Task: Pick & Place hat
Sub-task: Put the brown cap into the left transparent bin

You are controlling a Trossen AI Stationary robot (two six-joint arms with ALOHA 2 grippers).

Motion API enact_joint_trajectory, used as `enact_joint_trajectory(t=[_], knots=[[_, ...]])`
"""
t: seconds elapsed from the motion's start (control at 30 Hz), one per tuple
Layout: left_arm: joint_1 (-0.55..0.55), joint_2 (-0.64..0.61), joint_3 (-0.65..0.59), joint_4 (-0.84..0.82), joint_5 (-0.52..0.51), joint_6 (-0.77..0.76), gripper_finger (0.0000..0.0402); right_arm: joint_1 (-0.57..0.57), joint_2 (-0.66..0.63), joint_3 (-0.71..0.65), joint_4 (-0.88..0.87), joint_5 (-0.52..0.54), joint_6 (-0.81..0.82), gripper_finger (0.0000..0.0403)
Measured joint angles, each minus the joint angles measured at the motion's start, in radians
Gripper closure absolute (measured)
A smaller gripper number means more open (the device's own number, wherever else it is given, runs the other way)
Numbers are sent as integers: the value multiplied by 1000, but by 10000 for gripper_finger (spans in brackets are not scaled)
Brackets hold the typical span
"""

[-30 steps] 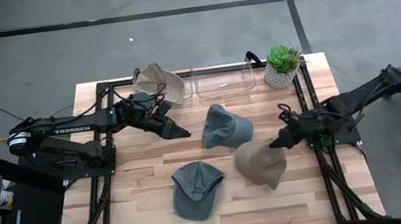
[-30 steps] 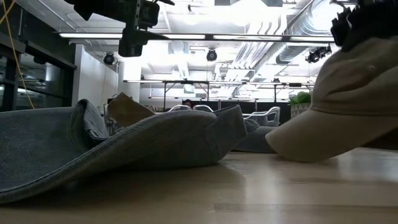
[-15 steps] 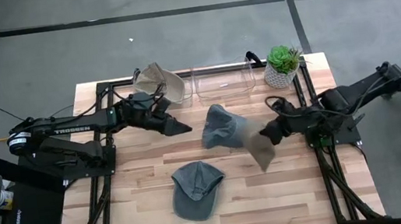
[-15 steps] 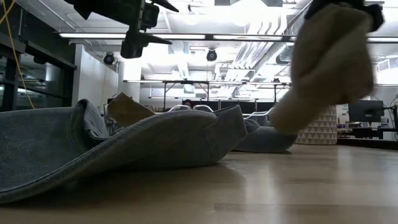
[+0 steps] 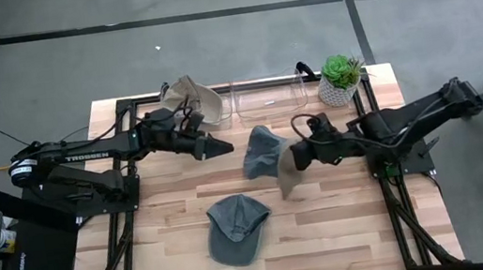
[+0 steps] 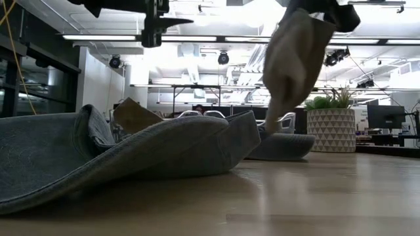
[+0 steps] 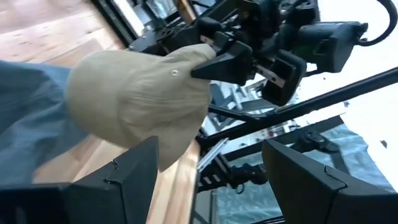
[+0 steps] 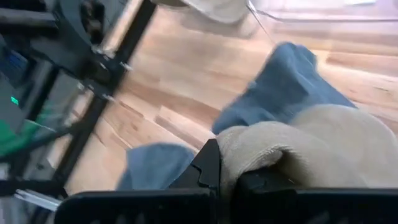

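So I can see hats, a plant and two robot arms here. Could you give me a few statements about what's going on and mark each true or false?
1. The right hand is shut on the tan hat, holding it up off the table. True.
2. Three blue-grey hats lie on the table. False: there are two, the blue-grey hat near the front and the blue-grey hat in the middle.
3. The left hand is holding a hat. False: its fingers are open and empty, hovering left of the middle hat.
4. The potted plant stands at the table's back right corner. True.
5. The clear bin at the back holds a hat. False: no hat is in it; another tan hat sits left of it.
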Motion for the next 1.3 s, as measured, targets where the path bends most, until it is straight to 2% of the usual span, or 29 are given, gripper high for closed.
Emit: enact_joint_trajectory(t=[0.3,0.6,0.9,1.3], knots=[[-6,0,0,7,-91,56,138,-100,3,4,80,7,-55,402],[-104,0,0,6,-255,460,138,-181,3,3,176,-4,-141,402],[-186,5,0,9,-550,704,138,-238,3,2,207,7,-153,402],[-278,112,8,71,-871,1036,137,-284,87,2,393,1,-183,402]])
